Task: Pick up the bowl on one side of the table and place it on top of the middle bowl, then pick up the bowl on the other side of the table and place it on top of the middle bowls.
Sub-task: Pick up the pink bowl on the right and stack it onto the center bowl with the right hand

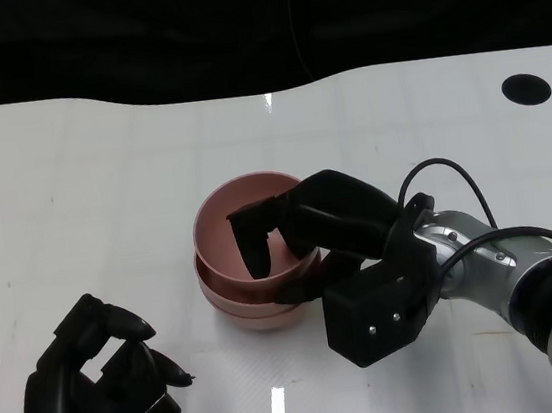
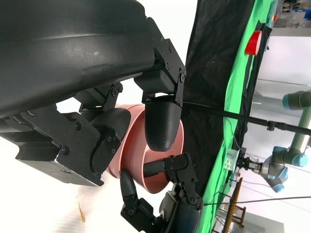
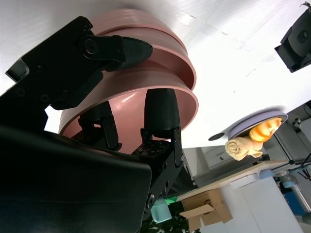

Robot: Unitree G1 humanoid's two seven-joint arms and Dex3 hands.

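Black and many-fingered, the left robot hand (image 1: 96, 385) is hovering over the near left corner of the glossy white worktop (image 1: 83, 190), its fingers curled loosely inward with nothing between them. It is sitting well apart from the bowls.

Further in, the right robot hand (image 1: 305, 233) is reaching in from the near right on its silver forearm (image 1: 485, 266), and it is gripping the rim of the top pink plastic bowl (image 1: 228, 227). In the head view some fingers (image 1: 252, 238) are dipping inside the bowl while another is wrapping under its outer wall on the near side. The right wrist view is showing the same grasp, with one broad fingertip (image 3: 163, 109) pressing on the smooth inner surface, a second finger also inside the bowl and one lying outside the wall.

That top bowl is sitting nested in a stack of matching pink bowls (image 1: 228, 295) near the middle of the worktop; the right wrist view is showing three rims, one within another. The stack is standing upright.

Beyond the stack, a round black hole (image 1: 526, 88) is showing in the far right of the worktop, near its curved far edge.
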